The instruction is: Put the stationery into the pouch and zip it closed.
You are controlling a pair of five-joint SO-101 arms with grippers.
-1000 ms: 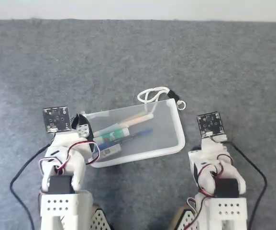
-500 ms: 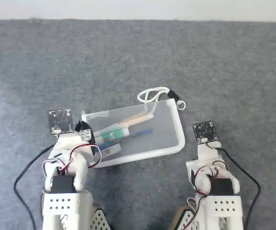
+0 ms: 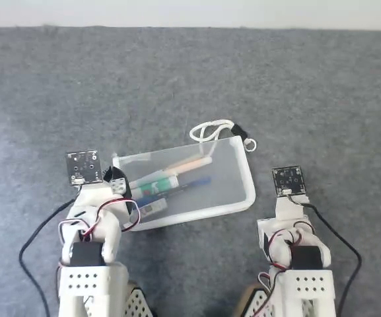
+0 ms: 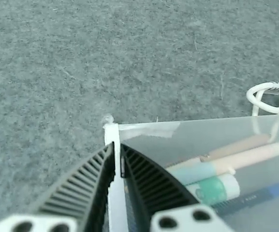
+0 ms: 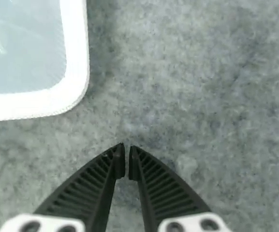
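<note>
Grey felt (image 3: 256, 86) at frame centre carried the pouch (image 3: 228, 177), judged light, limp, slick; my left pincer (image 4: 116, 153) pinched its stiffer white edge (image 4: 111, 131), right pincer (image 5: 126, 157) pressed together, empty.

No print can be read anywhere.

Just past the left hand (image 4: 117, 154), inside the clear pouch (image 4: 178, 140), the blue pen (image 4: 255, 195) carries a short row of pale marks along its barrel, too small to make out. The green-and-white marker (image 4: 216, 188) next to it has a coloured band, but no letters can be told on it. In the high view a small white item (image 3: 152, 209) close beside that hand shows blue and green specks, equally illegible. The left wrist board (image 3: 83, 166) and the right wrist board (image 3: 288, 179) bear only tiny pale dots.
</note>
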